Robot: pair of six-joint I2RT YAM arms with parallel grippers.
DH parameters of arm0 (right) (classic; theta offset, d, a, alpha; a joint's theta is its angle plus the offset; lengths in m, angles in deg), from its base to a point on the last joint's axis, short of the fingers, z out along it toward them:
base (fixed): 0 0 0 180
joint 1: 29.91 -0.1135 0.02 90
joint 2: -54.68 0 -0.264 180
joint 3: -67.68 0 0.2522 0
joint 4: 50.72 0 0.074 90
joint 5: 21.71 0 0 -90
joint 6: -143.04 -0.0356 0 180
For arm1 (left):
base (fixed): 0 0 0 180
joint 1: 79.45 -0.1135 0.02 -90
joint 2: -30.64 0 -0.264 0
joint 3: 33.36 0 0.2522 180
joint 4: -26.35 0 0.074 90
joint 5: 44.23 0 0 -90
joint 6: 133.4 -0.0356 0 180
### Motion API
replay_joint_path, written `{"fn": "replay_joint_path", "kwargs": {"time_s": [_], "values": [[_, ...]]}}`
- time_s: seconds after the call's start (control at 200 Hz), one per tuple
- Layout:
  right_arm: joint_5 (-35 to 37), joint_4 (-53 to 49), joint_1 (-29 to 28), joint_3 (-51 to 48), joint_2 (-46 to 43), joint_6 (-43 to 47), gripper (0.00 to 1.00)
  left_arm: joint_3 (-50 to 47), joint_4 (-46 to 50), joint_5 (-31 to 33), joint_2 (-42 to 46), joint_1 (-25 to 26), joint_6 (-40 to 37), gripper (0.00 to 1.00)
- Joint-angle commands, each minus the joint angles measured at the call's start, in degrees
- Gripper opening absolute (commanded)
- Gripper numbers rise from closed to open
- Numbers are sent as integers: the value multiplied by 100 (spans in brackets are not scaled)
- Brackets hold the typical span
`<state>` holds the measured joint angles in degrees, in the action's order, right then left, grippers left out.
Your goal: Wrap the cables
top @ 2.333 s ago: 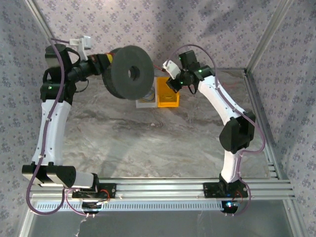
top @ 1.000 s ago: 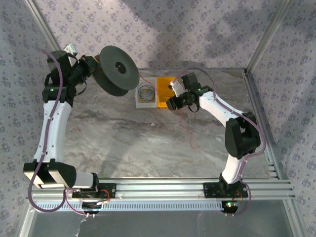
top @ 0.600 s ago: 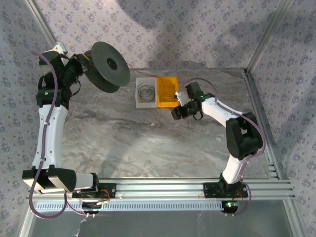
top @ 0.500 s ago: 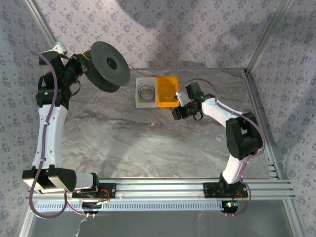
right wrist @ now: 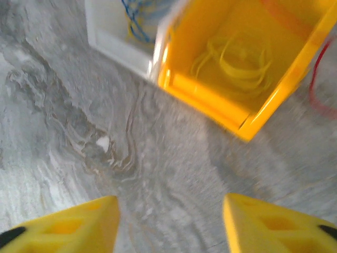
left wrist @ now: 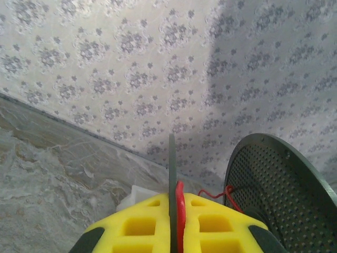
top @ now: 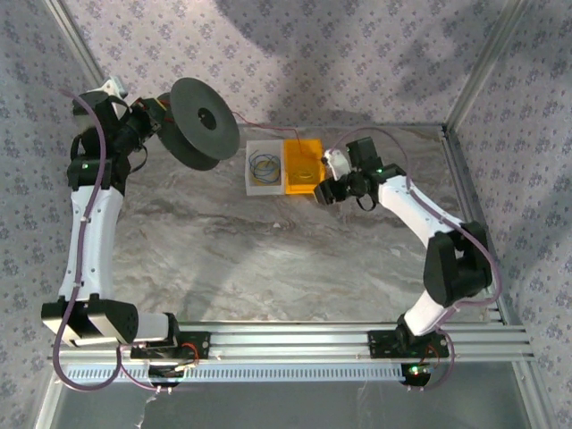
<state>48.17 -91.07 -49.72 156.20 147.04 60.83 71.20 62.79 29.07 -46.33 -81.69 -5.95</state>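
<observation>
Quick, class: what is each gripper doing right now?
Left gripper: closed on the black spool, red cable pinched alongside.
Right gripper: open, holding nothing.

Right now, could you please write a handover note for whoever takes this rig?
Left end effector: shut on a flange of the black spool, which is raised at far left.
Right end effector: open, empty, low over the table beside the yellow bin.
Red cable: leads off the spool; a loose stretch lies by the yellow bin.
Done: cable reaches the spool hub. Left: probably regrasp and wind the loose stretch.
</observation>
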Motion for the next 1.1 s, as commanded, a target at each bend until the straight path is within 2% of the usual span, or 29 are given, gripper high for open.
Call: {"fn": "replay_joint_path", "kwargs": {"time_s": [0.0,0.095,0.3,0.42,0.59,0.705,0.755,0.804,0.894,0.974,1.094], "values": [[243,39,129,388,-279,563,67,592,-233,-615,8,30,-179,0],[180,206,255,551,-128,980,70,758,-79,-833,-18,38,-255,0],[-214,543,425,869,555,1516,71,1101,166,-1471,-60,52,-238,0],[-487,610,408,1073,841,1563,72,1451,402,-1702,-105,52,-240,0],[-1072,867,360,903,796,1441,71,1828,570,-1809,-151,48,-180,0],[-1006,954,326,676,732,1336,68,1914,489,-1870,-157,48,-71,0],[-938,945,326,582,714,1292,63,1940,458,-1880,-158,53,-22,0],[-906,884,337,488,681,1241,53,1965,455,-1872,-154,47,-8,0],[-815,842,351,252,573,1066,21,1976,457,-1740,-142,30,13,0],[-750,884,320,-40,385,892,1,1871,353,-1573,-97,3,130,0],[-523,227,149,4,157,783,0,1624,160,-1063,-82,-4,434,0]]}}
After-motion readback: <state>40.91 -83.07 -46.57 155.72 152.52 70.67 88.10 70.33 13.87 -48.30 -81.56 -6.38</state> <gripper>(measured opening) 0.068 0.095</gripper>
